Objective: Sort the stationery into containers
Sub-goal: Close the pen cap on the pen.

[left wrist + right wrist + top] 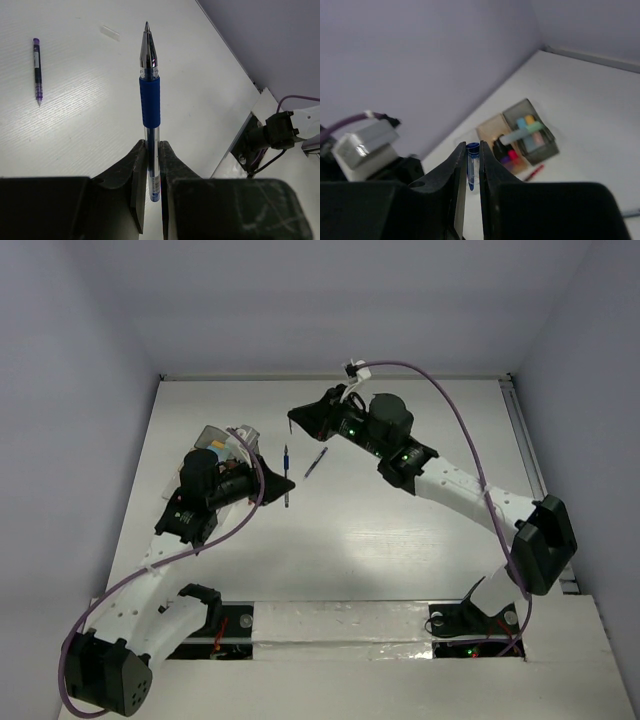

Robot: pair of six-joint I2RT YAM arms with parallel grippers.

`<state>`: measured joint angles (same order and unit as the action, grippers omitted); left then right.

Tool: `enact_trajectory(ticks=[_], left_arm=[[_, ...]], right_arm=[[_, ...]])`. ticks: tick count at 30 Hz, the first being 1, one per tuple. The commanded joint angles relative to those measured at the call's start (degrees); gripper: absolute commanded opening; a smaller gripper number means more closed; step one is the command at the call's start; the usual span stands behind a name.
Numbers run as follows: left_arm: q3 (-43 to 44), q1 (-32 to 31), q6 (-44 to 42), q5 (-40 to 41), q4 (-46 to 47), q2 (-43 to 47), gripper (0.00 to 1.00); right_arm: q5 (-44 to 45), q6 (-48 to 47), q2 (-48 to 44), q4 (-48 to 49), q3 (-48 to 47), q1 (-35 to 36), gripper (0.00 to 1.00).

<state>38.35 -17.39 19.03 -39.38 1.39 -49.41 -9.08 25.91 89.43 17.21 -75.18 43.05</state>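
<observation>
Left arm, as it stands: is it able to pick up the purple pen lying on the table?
Probably not yet. The left pincer is shut on the blue pen, so it has no free grip. The purple pen lies bare on the table close by, with nothing over it.

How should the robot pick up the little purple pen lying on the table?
Pinch the purple pen at the middle of its barrel, coming straight down from above and squeezing across its width. It lies flat and alone on the table, so both long sides are free.
</observation>
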Motion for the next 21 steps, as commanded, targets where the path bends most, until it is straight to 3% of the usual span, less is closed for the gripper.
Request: enact_trajectory(ticks=[1, 21], left_arm=[[-0.2, 0.3, 0.6, -2.8, 3.7, 0.2, 0.0], [-0.1, 1.4, 0.4, -0.2, 3.3, 2.0, 0.0]], right_arm=[[1.4, 9.2, 0.9, 18.1, 3.3, 0.9, 0.0], [-0.7, 10.2, 2.7, 20.2, 5.6, 4.7, 0.0]])
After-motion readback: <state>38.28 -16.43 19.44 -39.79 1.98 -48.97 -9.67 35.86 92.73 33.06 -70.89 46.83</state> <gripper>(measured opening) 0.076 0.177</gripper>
